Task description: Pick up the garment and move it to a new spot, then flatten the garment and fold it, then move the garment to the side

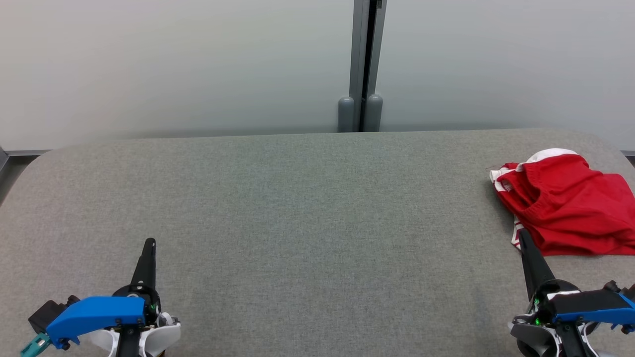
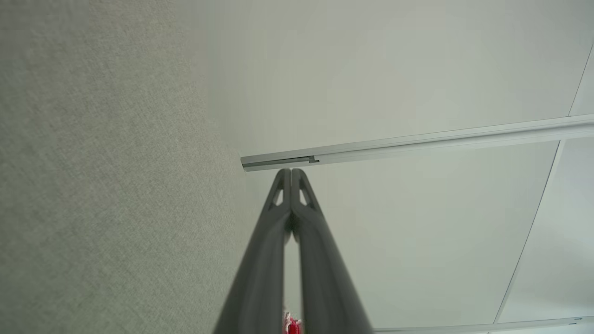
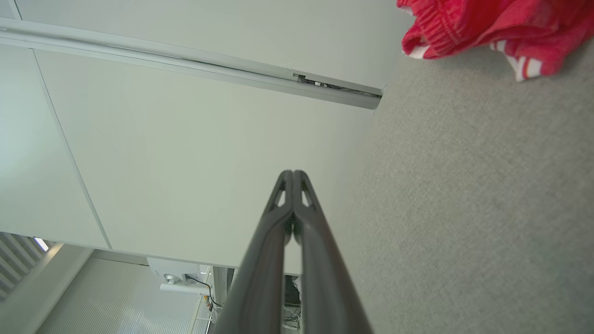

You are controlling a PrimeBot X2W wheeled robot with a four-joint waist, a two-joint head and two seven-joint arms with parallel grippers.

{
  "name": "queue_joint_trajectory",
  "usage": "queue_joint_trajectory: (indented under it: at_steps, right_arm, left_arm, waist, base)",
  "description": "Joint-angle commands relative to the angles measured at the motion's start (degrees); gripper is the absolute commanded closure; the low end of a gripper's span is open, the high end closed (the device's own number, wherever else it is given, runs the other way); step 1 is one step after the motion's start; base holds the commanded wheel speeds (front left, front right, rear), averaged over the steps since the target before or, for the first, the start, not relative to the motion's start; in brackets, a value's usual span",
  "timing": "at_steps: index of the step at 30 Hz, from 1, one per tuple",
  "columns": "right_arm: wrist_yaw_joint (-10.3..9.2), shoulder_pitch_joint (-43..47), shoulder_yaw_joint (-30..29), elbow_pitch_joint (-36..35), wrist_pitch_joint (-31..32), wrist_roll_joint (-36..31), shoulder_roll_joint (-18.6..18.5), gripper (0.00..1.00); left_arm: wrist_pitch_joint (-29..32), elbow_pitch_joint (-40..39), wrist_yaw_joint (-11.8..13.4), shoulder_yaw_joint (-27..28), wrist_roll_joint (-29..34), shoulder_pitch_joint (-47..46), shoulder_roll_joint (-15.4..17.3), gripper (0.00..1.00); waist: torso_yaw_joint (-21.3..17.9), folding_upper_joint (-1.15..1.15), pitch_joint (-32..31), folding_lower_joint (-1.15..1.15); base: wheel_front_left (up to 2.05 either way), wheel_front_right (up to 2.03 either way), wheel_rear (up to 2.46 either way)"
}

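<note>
Shorts point(image 1: 570, 208), red w/ white trim, are seen crumpled at far right of table point(image 1: 297, 198), just beyond right gripper point(image 1: 523, 234); it & left gripper point(image 1: 150, 243) are closed tight, nothing held

Left hand point(image 1: 149, 245) and right hand point(image 1: 524, 238) sit low at the frame's two bottom corners, dark fingers point(image 2: 260, 260) pressed together, empty, pointing forward, with blue wrist covers point(image 1: 96, 312) behind.
</note>
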Motion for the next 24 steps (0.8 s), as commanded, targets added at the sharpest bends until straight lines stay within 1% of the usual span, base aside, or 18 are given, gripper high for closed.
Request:
queue_joint_trajectory:
  at_steps: [1,24]
  right_arm:
    - [0.02,-0.04,-0.18,-0.62,0.25,1.03,-0.45,1.0]
    - [0.02,0.07,-0.82,-1.38,2.28,10.17,-0.5,1.0]
  left_arm:
    - [0.26,-0.52,-0.44,0.4,-0.77,-0.77,-0.01,1.0]
    - [2.68,-1.59,-2.26,3.56,-7.71,-0.7,-0.87,1.0]
  waist:
    - [-0.01,0.0,0.0,0.0]
    - [-0.44,0.0,0.2,0.0]
  base:
    - [0.0,0.0,0.0]
    - [0.0,0.0,0.0]
